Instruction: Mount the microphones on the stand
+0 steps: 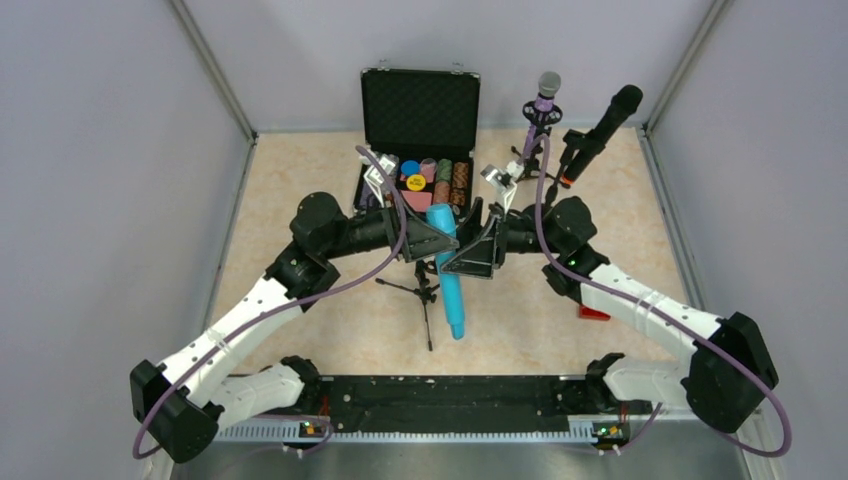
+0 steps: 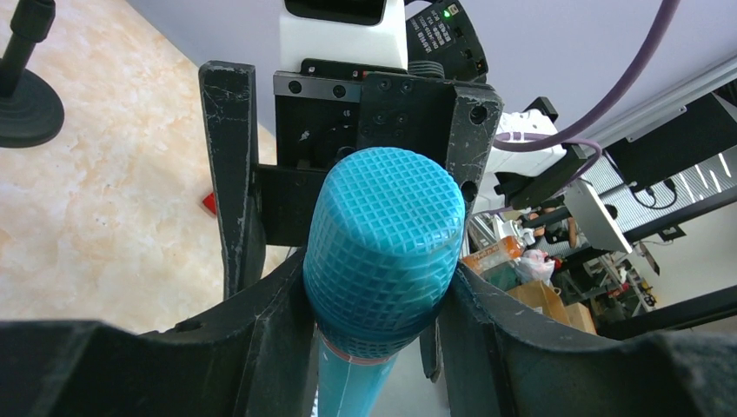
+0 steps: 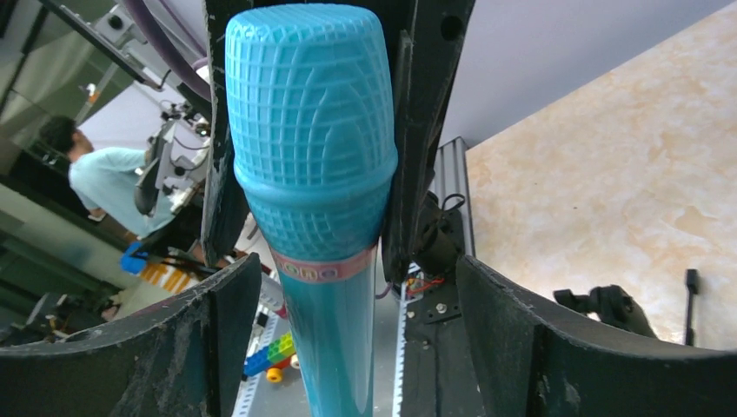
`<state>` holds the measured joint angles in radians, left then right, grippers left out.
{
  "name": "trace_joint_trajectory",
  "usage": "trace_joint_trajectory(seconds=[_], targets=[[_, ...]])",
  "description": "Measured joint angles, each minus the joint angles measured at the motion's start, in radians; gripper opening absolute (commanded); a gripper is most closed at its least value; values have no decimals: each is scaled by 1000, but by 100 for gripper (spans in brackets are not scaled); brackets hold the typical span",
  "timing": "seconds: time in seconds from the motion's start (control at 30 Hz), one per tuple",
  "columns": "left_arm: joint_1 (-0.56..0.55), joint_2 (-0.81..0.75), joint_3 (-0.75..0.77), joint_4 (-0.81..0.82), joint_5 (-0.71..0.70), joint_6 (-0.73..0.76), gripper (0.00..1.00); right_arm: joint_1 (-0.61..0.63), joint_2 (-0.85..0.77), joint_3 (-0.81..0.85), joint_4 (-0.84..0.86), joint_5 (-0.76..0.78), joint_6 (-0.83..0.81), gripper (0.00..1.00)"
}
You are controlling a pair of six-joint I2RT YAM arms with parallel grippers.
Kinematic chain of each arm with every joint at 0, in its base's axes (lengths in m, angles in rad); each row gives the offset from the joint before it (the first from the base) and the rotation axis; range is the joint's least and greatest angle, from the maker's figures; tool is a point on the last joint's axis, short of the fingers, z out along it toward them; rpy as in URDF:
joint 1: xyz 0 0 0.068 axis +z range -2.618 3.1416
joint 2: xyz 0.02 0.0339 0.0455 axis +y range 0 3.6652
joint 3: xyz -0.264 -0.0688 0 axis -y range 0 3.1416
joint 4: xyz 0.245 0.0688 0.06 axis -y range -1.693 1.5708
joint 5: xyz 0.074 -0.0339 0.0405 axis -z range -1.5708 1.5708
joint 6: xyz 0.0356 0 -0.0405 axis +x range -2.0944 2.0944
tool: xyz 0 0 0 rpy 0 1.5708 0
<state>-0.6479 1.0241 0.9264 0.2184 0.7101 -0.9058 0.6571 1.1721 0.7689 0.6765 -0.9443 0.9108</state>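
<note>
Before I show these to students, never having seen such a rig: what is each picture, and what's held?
Two white robot arms share a beige table. One picture looks down from above; the others come from cameras on each wrist. The left gripper is shut on the head of the all-turquoise stick microphone, near a small black tripod stand; the right gripper stands open around its body. Behind, a glittery purple microphone and a black orange-ended microphone sit in stands beside an open black case.

Left tool [image 2: 375,291] pinches turquoise microphone [image 2: 382,226] head.
</note>
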Motion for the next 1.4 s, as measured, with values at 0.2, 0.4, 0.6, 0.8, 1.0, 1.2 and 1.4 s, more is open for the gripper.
trace_joint_trajectory(seconds=[0.2,0.4,0.6,0.8,1.0,1.2,1.4], targets=[[-8,2,-1,-2,-11,16,0,28,53,6,96,-16,60,50],[-8,0,-1,11,-13,32,0,29,76,6,169,-35,135,11],[-8,-5,-2,16,-27,40,67,28,89,6,220,-37,169,0],[-24,-27,-12,18,-92,41,99,26,91,-9,193,13,123,0],[-8,10,24,-178,-304,151,99,32,55,-10,47,131,-6,0],[-8,16,95,-315,-485,264,99,33,-13,-10,-133,306,-136,0],[-6,15,129,-325,-539,309,99,35,-118,-67,-182,494,-196,0]])
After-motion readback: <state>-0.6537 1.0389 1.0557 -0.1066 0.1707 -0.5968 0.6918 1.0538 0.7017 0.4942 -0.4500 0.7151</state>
